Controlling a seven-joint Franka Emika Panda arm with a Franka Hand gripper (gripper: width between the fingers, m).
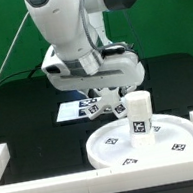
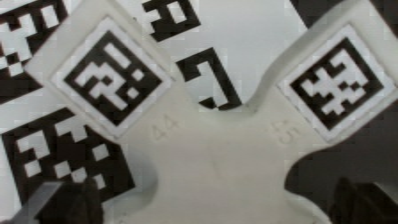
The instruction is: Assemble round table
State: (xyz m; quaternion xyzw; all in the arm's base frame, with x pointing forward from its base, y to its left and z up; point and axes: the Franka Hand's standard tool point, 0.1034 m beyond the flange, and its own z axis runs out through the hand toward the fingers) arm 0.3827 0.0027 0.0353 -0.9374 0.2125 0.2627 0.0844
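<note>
The large white round disc [image 1: 181,132] lies at the front on the exterior view's right. The short white leg [image 1: 139,113] stands upright on its centre, tag facing the camera. The cross-shaped base [image 1: 118,108] lies just behind the disc, over the edge of the marker board [image 1: 69,112]. My gripper [image 1: 102,99] is lowered onto it. In the wrist view the base [image 2: 214,150] fills the picture, two tagged arms spreading away. My gripper [image 2: 199,205] straddles its body, dark fingers [image 2: 54,200] on either side with a narrow gap showing. The jaws stand open.
Long white border rails run along the front [image 1: 58,187] and both sides [image 1: 3,160] of the black table. A green backdrop stands behind. The arm's body hides the table's far middle. Marker board tags [image 2: 27,30] show beneath the base.
</note>
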